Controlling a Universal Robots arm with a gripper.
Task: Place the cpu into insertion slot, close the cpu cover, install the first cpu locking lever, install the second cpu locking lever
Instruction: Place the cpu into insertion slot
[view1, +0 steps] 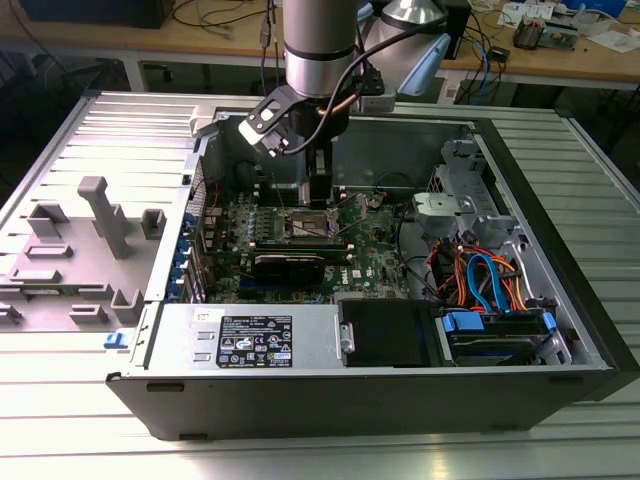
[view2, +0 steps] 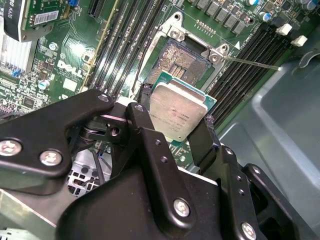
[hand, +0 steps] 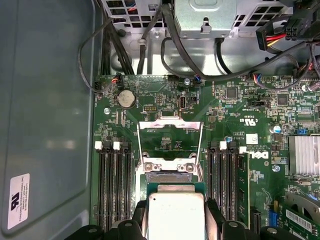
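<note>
– End effector first: what is its state?
– Clamped on the cpu. In the second wrist view its two black fingers press on opposite edges of the chip, whose silver-grey top faces up.
– Where is the chip relative to the insertion slot?
– Not seated. It hangs just beside the slot's rim, on the end effector's side, and the dark pin field lies open to view. How high it is above the board, I cannot tell.
– Does the first wrist view agree?
– Yes. The cpu sits between the fingers, with a strip of the insertion slot showing just past it. Beyond that, the cpu cover is swung open, and green board shows through its window.
– Any lever?
– A thin wire locking lever angles out from a corner of the slot's rim, across the memory slots.
– What flanks the slot?
– Banks of long black memory slots on both sides, all on the motherboard.
– And the wider scene?
– In the exterior view the end effector reaches down into an open computer case above the insertion slot. The case lies across the middle of the slatted metal bench.
</note>
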